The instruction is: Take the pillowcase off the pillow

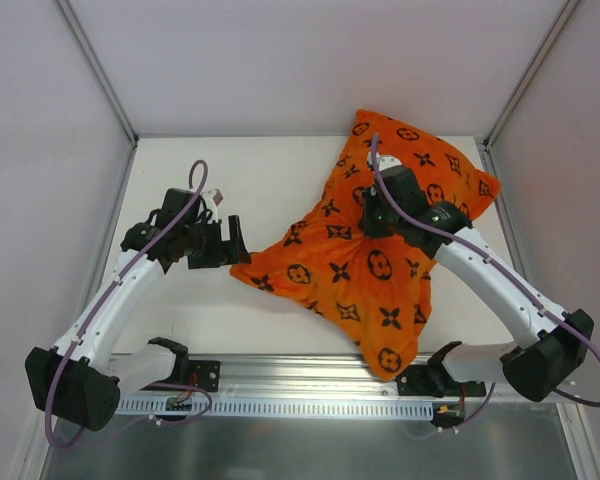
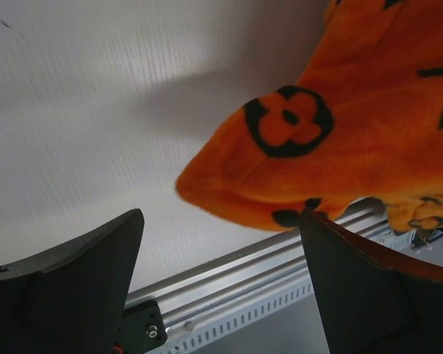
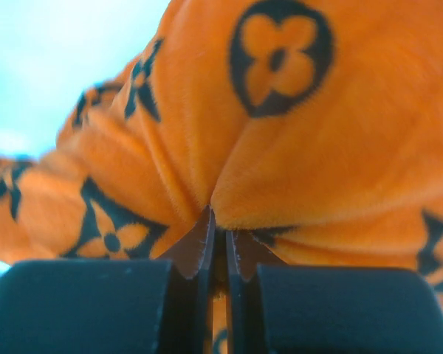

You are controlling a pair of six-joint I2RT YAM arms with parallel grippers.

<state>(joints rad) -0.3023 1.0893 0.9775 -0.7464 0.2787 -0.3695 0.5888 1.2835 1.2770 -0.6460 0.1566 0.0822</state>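
The orange pillowcase (image 1: 360, 260) with black flower and star motifs is held up, crumpled, over the right half of the table, its back part plump. The pillow is hidden inside it. My right gripper (image 1: 372, 222) is raised well above the table, holding up the middle of the fabric. In the right wrist view the right gripper (image 3: 219, 221) is shut on a pinched fold of the pillowcase (image 3: 317, 147). My left gripper (image 1: 235, 240) stands open just left of the pillowcase's left corner (image 2: 229, 184), with nothing between its fingers (image 2: 96, 273).
The white table (image 1: 250, 180) is walled on three sides, with metal frame posts at the back corners. An aluminium rail (image 1: 310, 375) runs along the near edge, and a flap of the pillowcase hangs over it.
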